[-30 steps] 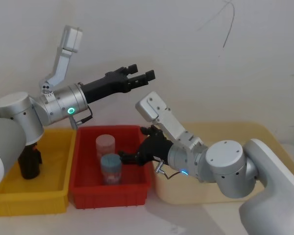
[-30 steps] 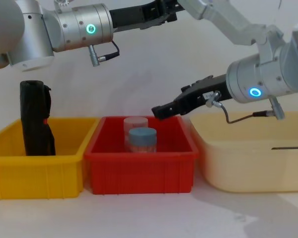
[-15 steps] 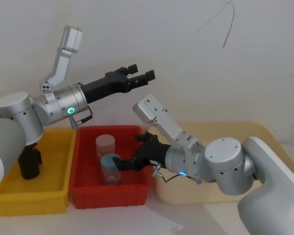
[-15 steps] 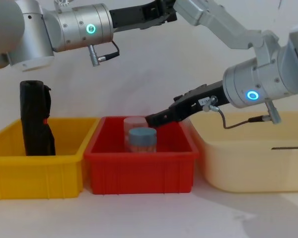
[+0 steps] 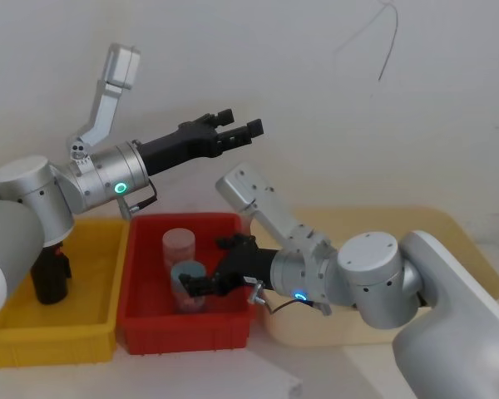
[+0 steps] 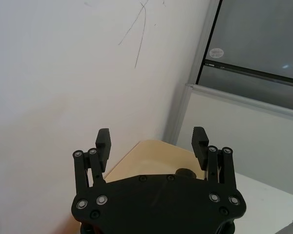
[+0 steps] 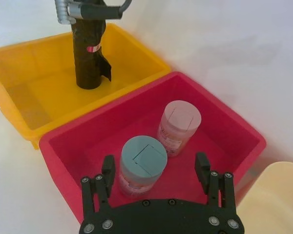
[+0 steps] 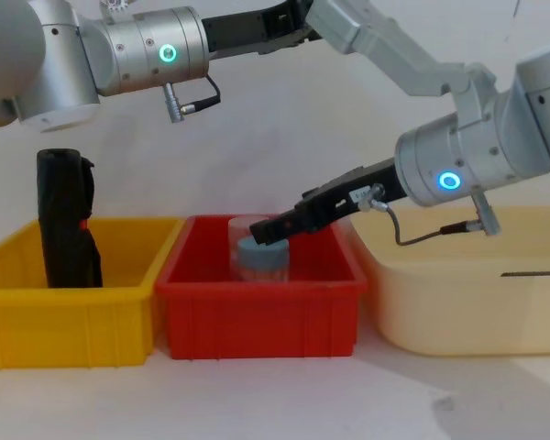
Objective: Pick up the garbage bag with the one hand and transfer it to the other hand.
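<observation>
**Bag not yet picked up, handover all to come**

The garbage bag (image 8: 66, 220) stands upright in the red bin at the centre of the chest view, with nothing gripping it. As far as the pictures show, no part of the task is done.

The left gripper (image 5: 241, 121), on the arm with the green ring, hangs high in the upper middle of the head view. It points at the wall with its fingers spread wide and nothing between them, well apart from the bag.

The right gripper (image 7: 154, 163), on the arm with the blue ring, reaches low into the red bin (image 8: 257, 321) at the centre. Its fingers are spread on either side of the blue garbage bag roll without pinching it. A pink roll (image 7: 182, 117) stands just beside that one.

What is left, by my judgement, is everything. The right gripper must close on the bag and lift it. Then the left gripper must take it.
</observation>
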Available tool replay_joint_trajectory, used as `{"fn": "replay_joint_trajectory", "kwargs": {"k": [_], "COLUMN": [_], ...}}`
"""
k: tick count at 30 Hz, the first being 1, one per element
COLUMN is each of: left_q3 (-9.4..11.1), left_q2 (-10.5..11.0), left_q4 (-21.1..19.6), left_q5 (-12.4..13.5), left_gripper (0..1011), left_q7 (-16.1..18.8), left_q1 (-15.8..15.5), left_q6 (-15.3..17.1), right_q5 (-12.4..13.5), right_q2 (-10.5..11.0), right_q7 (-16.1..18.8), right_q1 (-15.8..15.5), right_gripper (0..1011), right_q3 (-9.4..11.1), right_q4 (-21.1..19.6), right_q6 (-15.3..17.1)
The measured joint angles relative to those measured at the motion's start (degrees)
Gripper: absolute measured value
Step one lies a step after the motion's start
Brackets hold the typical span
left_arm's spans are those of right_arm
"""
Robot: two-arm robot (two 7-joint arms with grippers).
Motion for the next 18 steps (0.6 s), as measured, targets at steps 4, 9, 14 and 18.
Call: {"fn": "replay_joint_trajectory", "kwargs": {"k": [4,9,14,18], "left_q3": [0.0,0.0,0.0,0.0], "left_q2": [0.0,0.0,0.0,0.0], "left_q4": [0.0,0.0,0.0,0.0], "left_q5": [0.0,0.0,0.0,0.0], "left_gripper": [1002,1001,1001,1002], "left_q7": [0.0,0.0,0.0,0.0], "left_q1": [0.0,0.0,0.0,0.0], "left_q6": [0.0,0.0,0.0,0.0], "right_q5": [0.12,0.26,0.34,0.42], "right_q2": [-0.46,-1.27,-1.75,-2.08], "right_q7": [0.0,-0.14,-0.23,-0.23], "right_q1": [0.56,1.7,2.43,2.98], "right_gripper": [1000,1000,1000,1000], "right_q3": [-0.3,-0.79,-1.2,-1.53], "right_q4": [1.39,3.97,5.68,6.92], "right_q6": [-0.25,-0.84,-1.29,-1.6]}}
